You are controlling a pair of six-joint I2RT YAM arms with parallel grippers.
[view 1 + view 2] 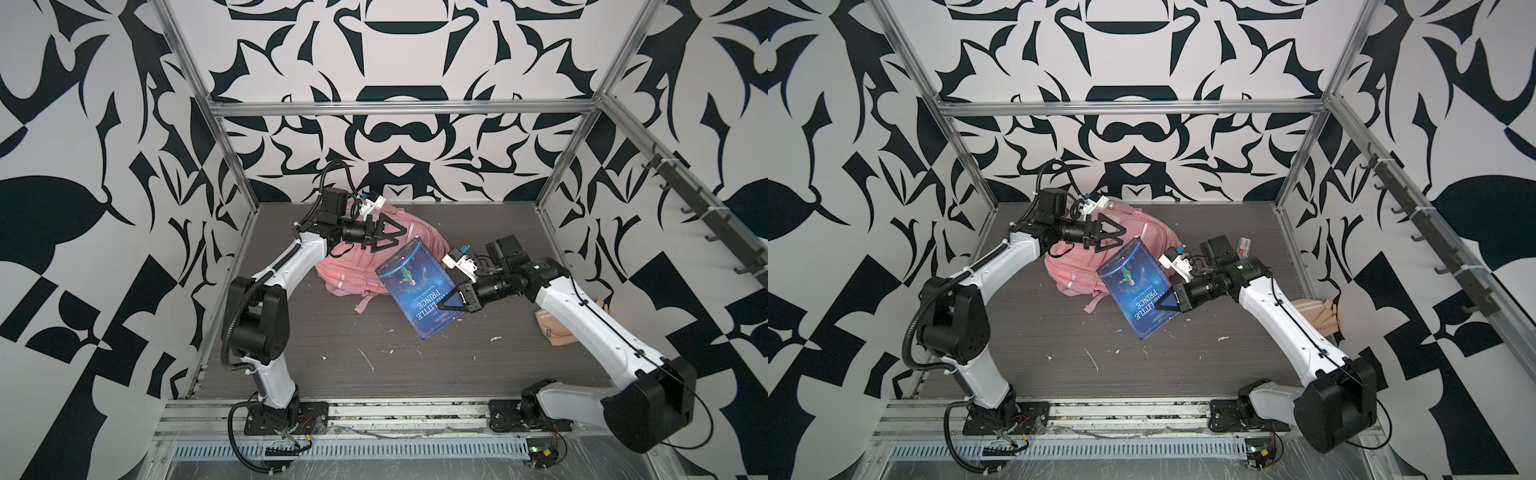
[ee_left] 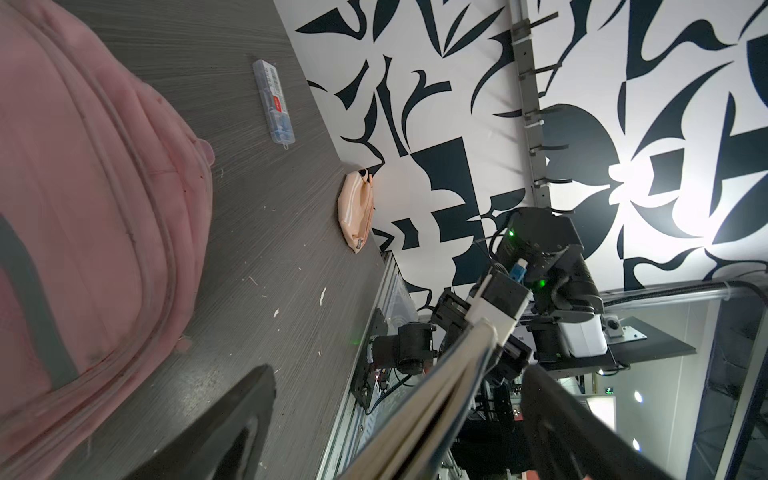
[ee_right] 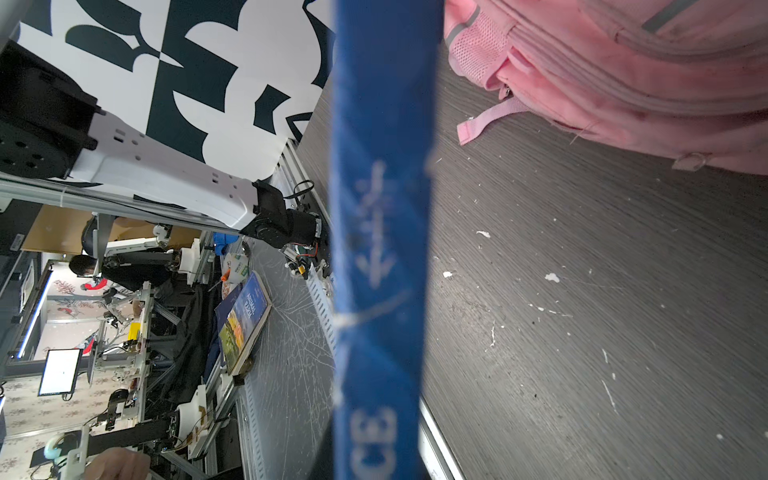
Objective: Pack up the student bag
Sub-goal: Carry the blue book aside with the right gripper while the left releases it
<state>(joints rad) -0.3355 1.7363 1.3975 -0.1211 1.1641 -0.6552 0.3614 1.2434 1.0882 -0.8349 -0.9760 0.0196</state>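
Note:
The pink student bag (image 1: 349, 270) (image 1: 1071, 266) lies at the back middle of the dark table. A blue book, "The Little Prince" (image 1: 415, 286) (image 1: 1136, 286), hangs tilted above the table in front of the bag. My right gripper (image 1: 446, 301) (image 1: 1163, 304) is shut on the book's right edge. My left gripper (image 1: 401, 238) (image 1: 1121, 237) is open over the bag, at the book's far corner. In the left wrist view the book's page edge (image 2: 436, 395) runs between the spread fingers (image 2: 232, 415) without being squeezed. The book's cover (image 3: 382, 249) hides the right gripper's fingers in the right wrist view; the bag (image 3: 623, 62) lies beyond.
A peach pouch (image 1: 555, 330) (image 2: 357, 212) lies by the right wall, partly under my right arm. A clear plastic case (image 2: 274, 102) (image 1: 1246, 246) sits behind the right wrist. Metal frame posts (image 1: 232, 153) stand at the table corners. White scraps (image 1: 368, 359) dot the front.

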